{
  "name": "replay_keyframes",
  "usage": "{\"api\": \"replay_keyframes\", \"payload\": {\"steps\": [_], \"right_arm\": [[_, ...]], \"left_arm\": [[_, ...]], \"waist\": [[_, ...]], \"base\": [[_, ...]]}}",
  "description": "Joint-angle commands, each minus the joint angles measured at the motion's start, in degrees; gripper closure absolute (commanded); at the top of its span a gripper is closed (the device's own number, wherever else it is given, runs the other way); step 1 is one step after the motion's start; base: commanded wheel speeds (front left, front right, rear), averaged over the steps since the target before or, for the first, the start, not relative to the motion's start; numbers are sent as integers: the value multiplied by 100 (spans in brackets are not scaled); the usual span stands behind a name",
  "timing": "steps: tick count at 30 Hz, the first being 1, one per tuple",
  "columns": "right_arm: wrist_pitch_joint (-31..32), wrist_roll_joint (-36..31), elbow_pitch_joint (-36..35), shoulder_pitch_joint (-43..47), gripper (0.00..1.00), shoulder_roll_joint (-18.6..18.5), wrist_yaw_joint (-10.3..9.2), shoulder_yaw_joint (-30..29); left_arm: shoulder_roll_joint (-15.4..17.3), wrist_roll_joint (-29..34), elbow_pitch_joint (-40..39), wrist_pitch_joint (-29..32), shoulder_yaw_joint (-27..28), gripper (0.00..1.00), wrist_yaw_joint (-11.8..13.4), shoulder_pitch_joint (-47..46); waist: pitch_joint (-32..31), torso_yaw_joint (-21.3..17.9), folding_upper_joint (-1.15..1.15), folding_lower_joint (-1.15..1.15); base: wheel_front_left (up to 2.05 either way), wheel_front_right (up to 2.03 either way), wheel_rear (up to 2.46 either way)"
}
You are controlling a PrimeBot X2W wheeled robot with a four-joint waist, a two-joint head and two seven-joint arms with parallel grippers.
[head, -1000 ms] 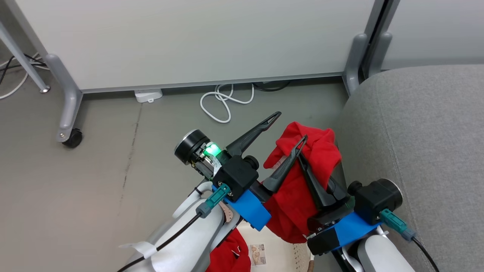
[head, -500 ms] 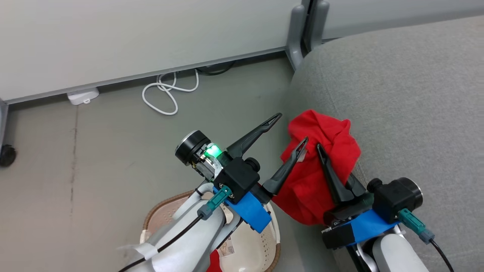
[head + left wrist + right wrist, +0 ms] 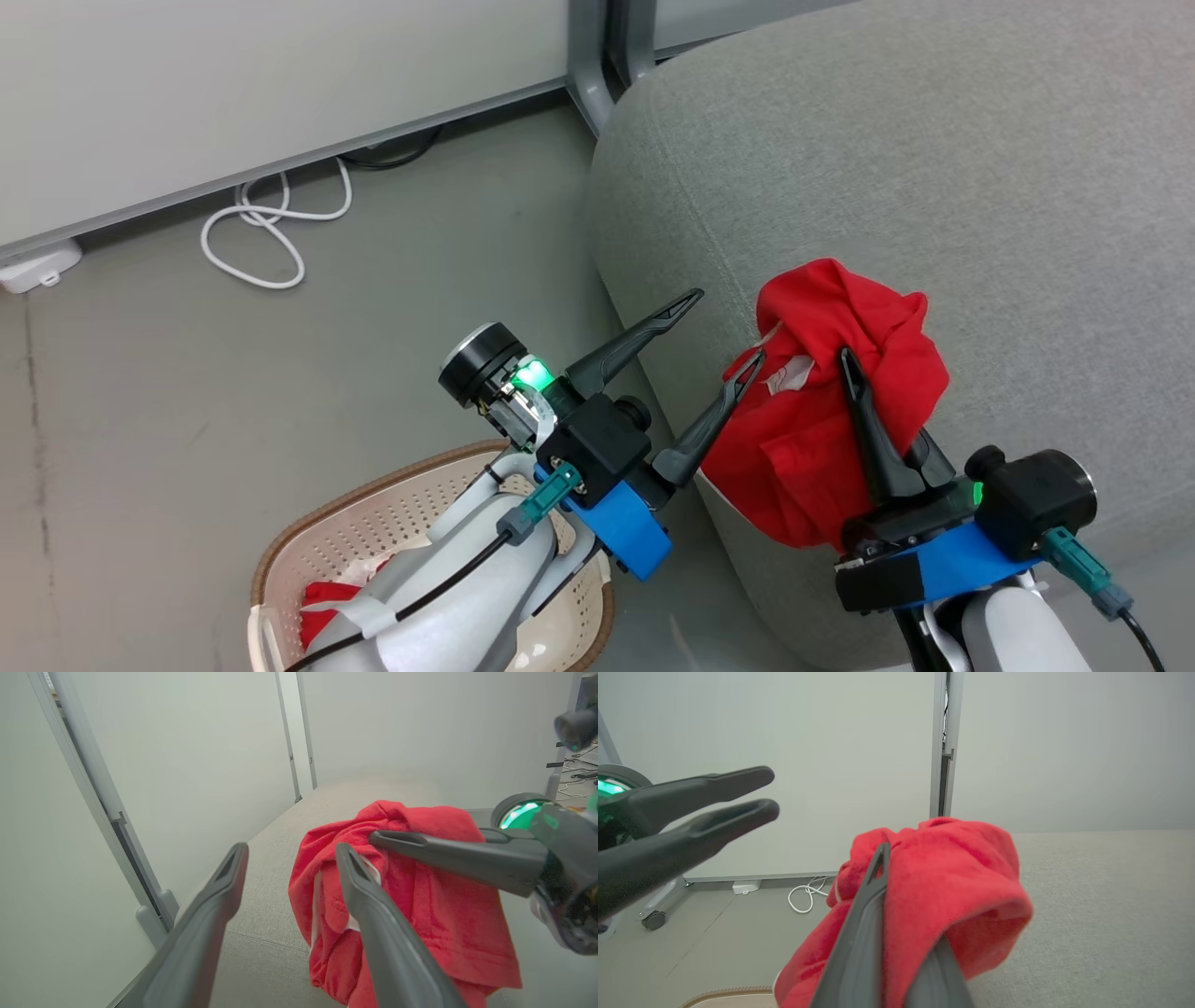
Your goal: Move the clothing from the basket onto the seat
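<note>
A bright red garment [image 3: 840, 420], part of the clothing, hangs draped over my right gripper [image 3: 846, 358], which is shut on it above the near left edge of the light-grey seat [image 3: 934, 187]. My left gripper [image 3: 726, 327] stands open just left of the cloth, its inner finger touching or nearly touching the fabric. The cream basket [image 3: 373, 523] sits on the floor at the lower left, with more red clothing [image 3: 322, 597] inside, partly hidden by my left forearm. The left wrist view shows the garment [image 3: 420, 905] over the seat [image 3: 280, 858]. In the right wrist view it [image 3: 952, 872] wraps my fingers.
A pale partition with a grey post [image 3: 588, 56] stands behind the seat. A white cable [image 3: 252, 233] loops on the grey floor by a white plug block [image 3: 33, 266]. A caster wheel [image 3: 654, 919] is at the far left.
The head view has swung right, so the seat takes up more of it and the basket shows at lower left. My right gripper with the red garment now hangs over the seat's edge.
</note>
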Motion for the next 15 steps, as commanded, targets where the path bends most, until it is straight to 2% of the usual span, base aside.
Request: {"api": "replay_keyframes", "payload": {"steps": [1, 8, 15], "right_arm": [[-20, 51, -47, 86, 100, -9, 2, -52], [-20, 112, -123, 210, 100, -8, 3, -217], [-20, 97, -319, -26, 100, -9, 3, -463]], "left_arm": [[27, -16, 28, -17, -19, 0, -11, -104], [65, -22, 83, -17, -74, 0, -11, -132], [72, -24, 57, -17, -52, 0, -11, -117]], "waist": [[-6, -127, 0, 0], [82, -401, 0, 0], [144, -364, 0, 0]], "base": [[0, 0, 0], [0, 0, 0], [0, 0, 0]]}}
